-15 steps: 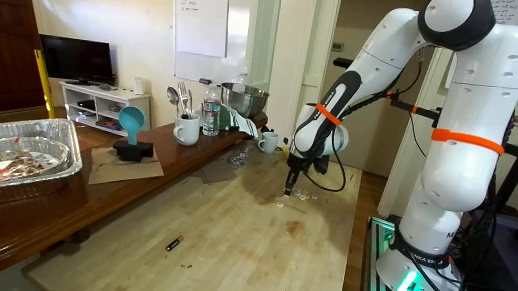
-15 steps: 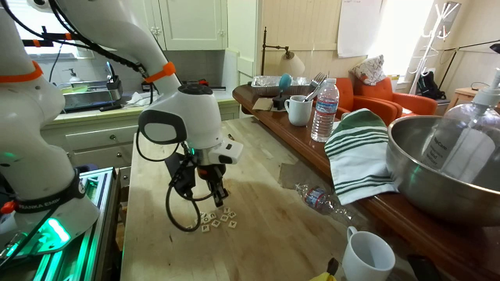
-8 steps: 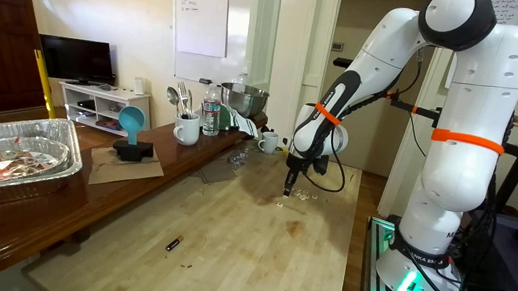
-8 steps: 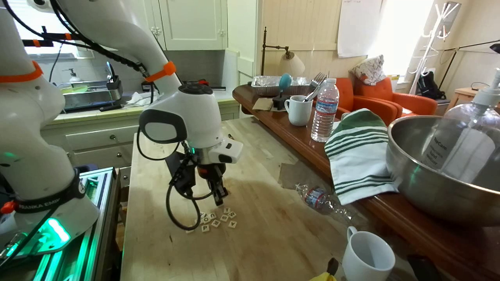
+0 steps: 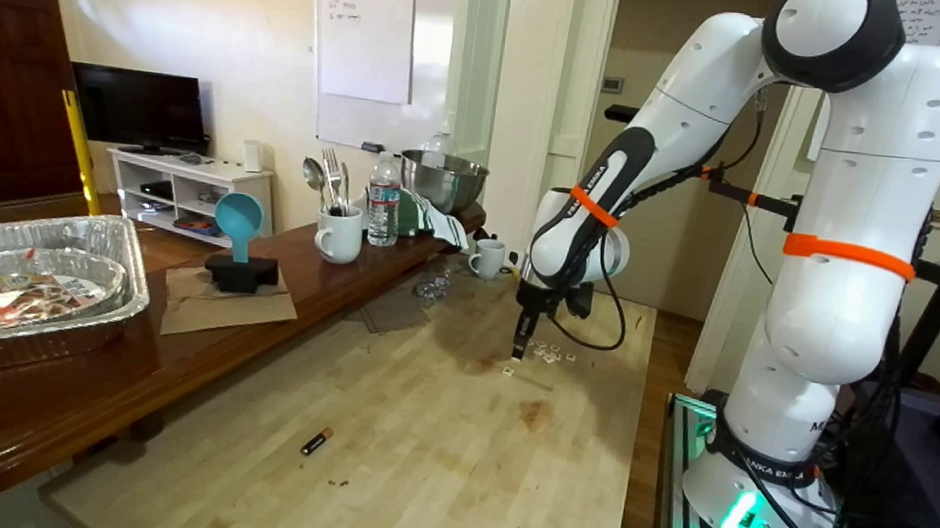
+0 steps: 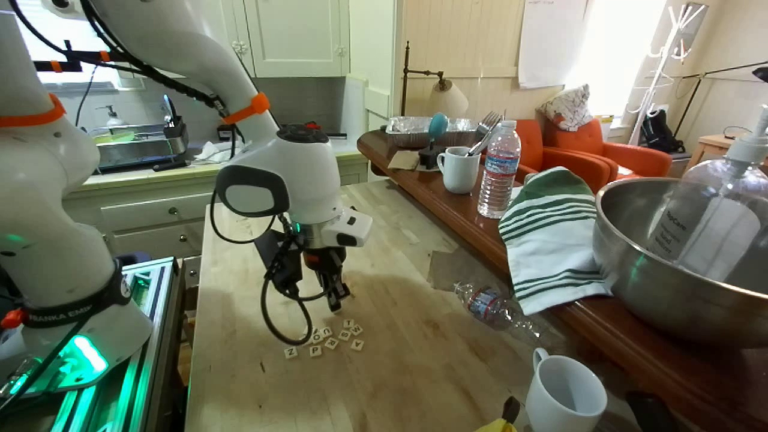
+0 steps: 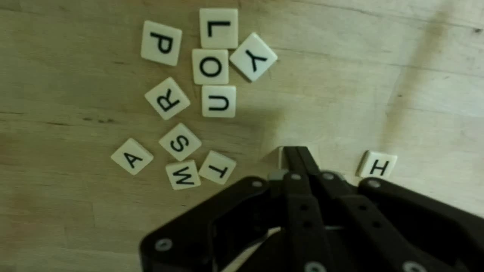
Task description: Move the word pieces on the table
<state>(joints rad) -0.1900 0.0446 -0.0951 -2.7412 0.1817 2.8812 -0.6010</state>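
Cream square tiles [image 7: 210,67], sides near equal, black letters, flat on counter [image 7: 87,226]. Wrist view: most bunched 8 to 11 o'clock of gripper [image 7: 296,149]; H tile [image 7: 378,164] at 3. L tile [image 7: 219,28]: letter top toward 3; U tile [image 7: 219,101]: toward 9. Gripper clenched over 1 part-hidden tile [image 7: 280,158].

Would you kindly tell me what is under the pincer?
Under the shut pincer, a sliver of a tile shows in the wrist view; most of it, including any letter, is covered.
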